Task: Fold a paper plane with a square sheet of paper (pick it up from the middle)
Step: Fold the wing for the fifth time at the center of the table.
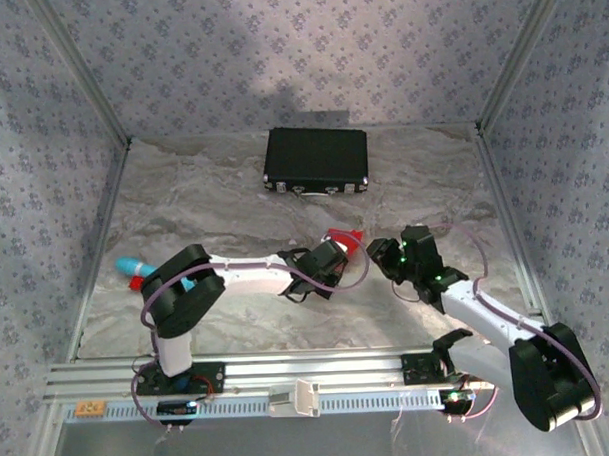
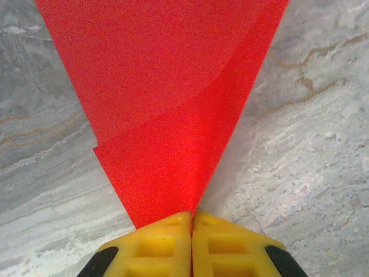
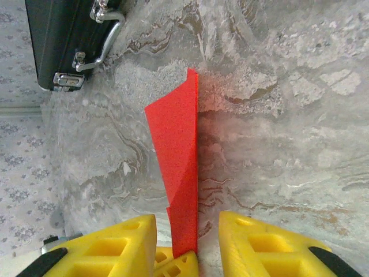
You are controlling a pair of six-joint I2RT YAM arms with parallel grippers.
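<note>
The red sheet of paper is folded into a slim pointed shape with overlapping layers and is held just above the marble table. My left gripper is shut on its narrow end, and the paper fans out wide ahead of the yellow fingers. From the top view, the left gripper reaches in from the left. My right gripper stands open with the paper's edge ahead of its fingers, touching neither. The right gripper sits just right of the paper.
A black case with metal latches lies at the back centre, also at the upper left of the right wrist view. A small turquoise object lies at the left, behind the left arm. Patterned walls enclose the table.
</note>
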